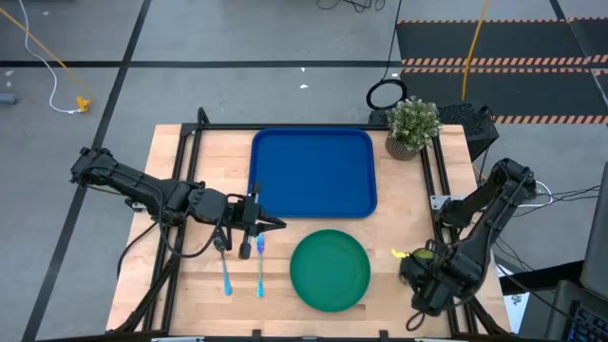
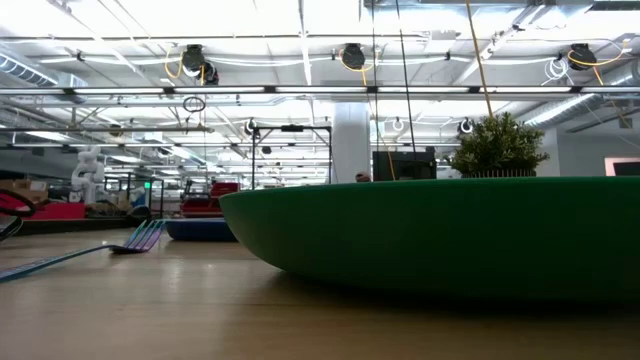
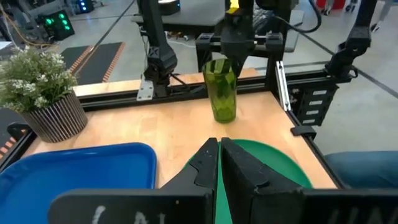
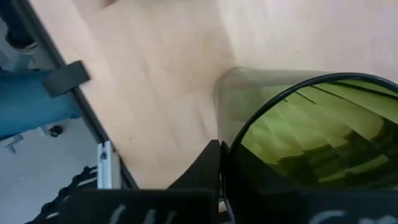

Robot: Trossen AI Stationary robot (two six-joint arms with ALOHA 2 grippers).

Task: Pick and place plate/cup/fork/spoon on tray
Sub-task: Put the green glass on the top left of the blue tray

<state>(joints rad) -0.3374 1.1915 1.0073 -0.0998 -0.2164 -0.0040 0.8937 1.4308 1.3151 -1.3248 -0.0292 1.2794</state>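
My right gripper point(image 1: 421, 256) is shut at the cup point(image 3: 221, 89), which stands on the worktop point(image 1: 399, 204). My left gripper point(image 1: 275, 224) is pressed together. The plate point(image 1: 330, 270) lies between them, the tray point(image 1: 313, 173) beyond.

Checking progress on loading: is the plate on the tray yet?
No. In the high view the plate lies on the bare wood nearer the table's front edge, apart from the tray, which holds nothing.
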